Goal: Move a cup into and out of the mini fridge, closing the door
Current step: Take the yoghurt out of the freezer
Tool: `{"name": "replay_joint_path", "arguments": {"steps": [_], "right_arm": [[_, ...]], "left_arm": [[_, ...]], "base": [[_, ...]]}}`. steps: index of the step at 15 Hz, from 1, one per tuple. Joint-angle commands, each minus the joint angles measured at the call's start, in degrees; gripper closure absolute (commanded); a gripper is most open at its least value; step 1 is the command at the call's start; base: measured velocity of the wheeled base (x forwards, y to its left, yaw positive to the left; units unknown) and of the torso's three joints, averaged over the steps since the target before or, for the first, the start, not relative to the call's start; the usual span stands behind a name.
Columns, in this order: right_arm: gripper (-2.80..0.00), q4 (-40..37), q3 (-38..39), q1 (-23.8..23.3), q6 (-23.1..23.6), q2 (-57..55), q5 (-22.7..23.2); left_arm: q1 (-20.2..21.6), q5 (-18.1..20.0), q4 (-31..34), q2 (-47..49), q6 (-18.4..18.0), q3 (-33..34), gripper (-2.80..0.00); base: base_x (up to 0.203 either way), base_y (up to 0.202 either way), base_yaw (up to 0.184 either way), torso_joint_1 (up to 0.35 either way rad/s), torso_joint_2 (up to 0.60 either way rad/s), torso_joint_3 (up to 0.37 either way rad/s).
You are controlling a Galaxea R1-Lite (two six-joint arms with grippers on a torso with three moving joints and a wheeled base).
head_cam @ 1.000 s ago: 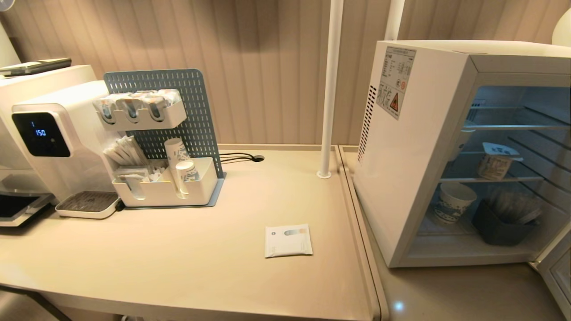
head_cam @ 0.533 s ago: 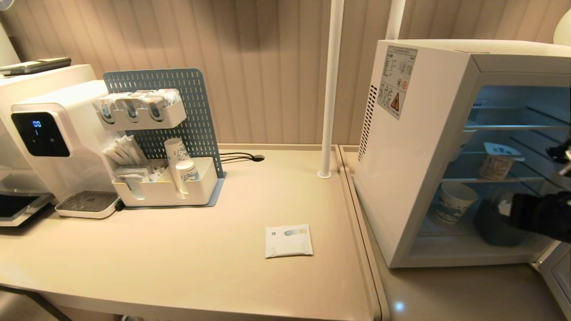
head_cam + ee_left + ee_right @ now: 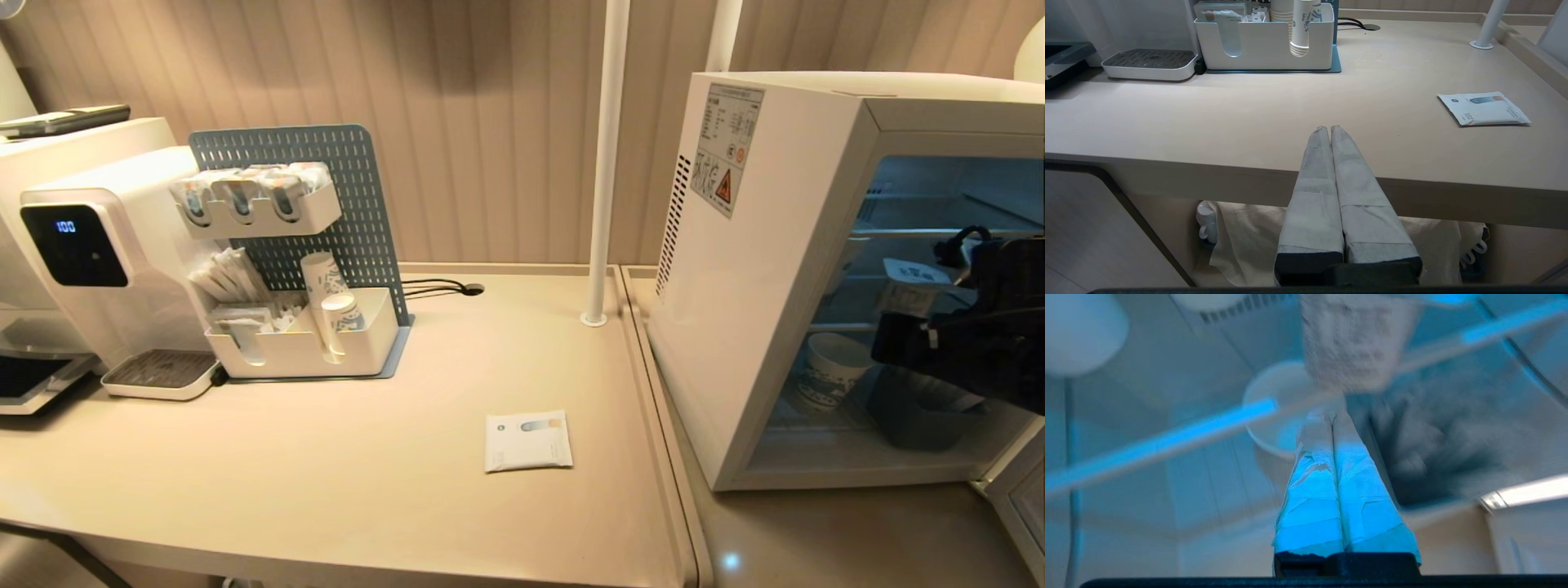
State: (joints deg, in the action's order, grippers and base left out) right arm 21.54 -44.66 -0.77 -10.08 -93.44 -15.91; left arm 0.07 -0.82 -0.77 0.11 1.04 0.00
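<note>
Reaching into the open mini fridge (image 3: pixel 759 269) with the right tool (image 3: pixel 1332 413), fingers pressed together and empty.
Its cup (image 3: pixel 904 287) sits on the middle wire shelf, just past the dark arm; the door (image 3: pixel 1016 498) hangs open at lower right. Left tool (image 3: pixel 1329 128), also narrowed to nothing, idles before the tabletop (image 3: pixel 367 457).

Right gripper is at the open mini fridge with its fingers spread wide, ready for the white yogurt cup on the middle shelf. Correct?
Not quite: the right wrist view shows the right gripper with fingers pressed shut. It is at the open boxy white mini fridge; the small white yogurt cup sits on the middle shelf.
</note>
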Motion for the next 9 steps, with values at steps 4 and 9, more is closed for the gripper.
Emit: {"name": "replay_joint_path", "arguments": {"steps": [4,9], "right_arm": [[0.00,-9.35,-3.35,-0.02,0.16,6.24,0.18],[-2.80,-6.82,-4.07,-0.50,1.51,5.05,-0.23]], "left_arm": [[0.01,-0.02,-0.02,-0.02,0.02,0.09,0.00],[0.01,-0.06,-0.02,-0.02,0.37,0.09,0.00]], "base": [[0.000,0.000,0.000,0.000,0.00,0.000],[0.000,0.000,0.000,0.000,0.00,0.000]]}}
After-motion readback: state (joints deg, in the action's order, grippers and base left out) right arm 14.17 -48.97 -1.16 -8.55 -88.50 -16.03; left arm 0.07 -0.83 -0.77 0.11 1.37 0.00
